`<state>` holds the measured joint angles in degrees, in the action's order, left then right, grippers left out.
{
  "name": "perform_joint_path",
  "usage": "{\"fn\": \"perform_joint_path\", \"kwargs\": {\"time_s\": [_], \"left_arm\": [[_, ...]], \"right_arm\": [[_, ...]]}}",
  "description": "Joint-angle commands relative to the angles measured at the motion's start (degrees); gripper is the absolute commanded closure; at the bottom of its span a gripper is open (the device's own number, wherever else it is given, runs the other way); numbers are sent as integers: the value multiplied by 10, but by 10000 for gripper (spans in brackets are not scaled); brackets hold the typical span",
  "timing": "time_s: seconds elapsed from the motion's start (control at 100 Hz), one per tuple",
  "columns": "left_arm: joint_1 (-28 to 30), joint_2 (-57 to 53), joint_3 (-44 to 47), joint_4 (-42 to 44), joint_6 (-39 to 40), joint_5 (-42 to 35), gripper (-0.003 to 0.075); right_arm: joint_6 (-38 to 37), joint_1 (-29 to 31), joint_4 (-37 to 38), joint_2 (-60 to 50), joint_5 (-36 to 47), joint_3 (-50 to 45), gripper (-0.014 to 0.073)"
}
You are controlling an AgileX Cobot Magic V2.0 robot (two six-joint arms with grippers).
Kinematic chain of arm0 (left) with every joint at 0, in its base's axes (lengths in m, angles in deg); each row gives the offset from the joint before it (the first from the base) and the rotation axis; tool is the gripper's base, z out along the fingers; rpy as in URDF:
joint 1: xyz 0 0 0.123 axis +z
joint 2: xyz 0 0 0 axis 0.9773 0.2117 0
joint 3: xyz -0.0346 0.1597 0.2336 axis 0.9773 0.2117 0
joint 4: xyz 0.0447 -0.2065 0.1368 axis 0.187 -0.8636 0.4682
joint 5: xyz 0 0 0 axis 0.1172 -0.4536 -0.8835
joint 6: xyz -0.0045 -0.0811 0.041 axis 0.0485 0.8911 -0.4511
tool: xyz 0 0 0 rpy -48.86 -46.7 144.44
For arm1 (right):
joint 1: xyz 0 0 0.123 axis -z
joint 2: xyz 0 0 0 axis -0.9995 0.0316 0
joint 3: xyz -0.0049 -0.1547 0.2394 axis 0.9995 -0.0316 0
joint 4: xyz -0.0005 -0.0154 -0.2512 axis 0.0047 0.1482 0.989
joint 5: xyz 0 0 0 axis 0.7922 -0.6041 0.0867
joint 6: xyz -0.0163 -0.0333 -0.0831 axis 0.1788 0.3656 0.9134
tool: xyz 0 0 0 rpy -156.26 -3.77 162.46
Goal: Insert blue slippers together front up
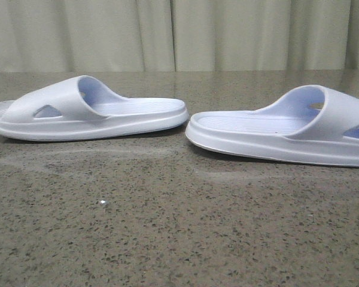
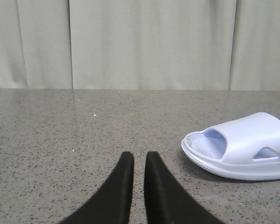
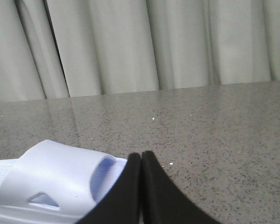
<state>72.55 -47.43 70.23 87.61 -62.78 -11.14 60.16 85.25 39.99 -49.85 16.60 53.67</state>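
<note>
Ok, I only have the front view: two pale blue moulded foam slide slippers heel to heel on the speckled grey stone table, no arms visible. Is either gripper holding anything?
Observer: No. In the left wrist view the left gripper is empty, its black fingers only narrowly parted, and the left slipper lies off to one side, clear of them.
Operator: And the right one?
Observer: The right gripper is shut on nothing, its fingertips pressed together. The right slipper lies close beside it, strap end nearest. I can't tell whether they touch.
</note>
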Motion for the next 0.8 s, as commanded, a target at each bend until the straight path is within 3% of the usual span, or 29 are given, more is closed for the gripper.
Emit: {"fn": "perform_joint_path", "kwargs": {"time_s": [0.0, 0.79], "left_arm": [[-4, -18, 5, -4, 4, -39, 704], [-28, -18, 5, -4, 4, -39, 704]], "right_arm": [[0, 4, 5, -12, 44, -13, 701], [0, 4, 5, -12, 44, -13, 701]]}}
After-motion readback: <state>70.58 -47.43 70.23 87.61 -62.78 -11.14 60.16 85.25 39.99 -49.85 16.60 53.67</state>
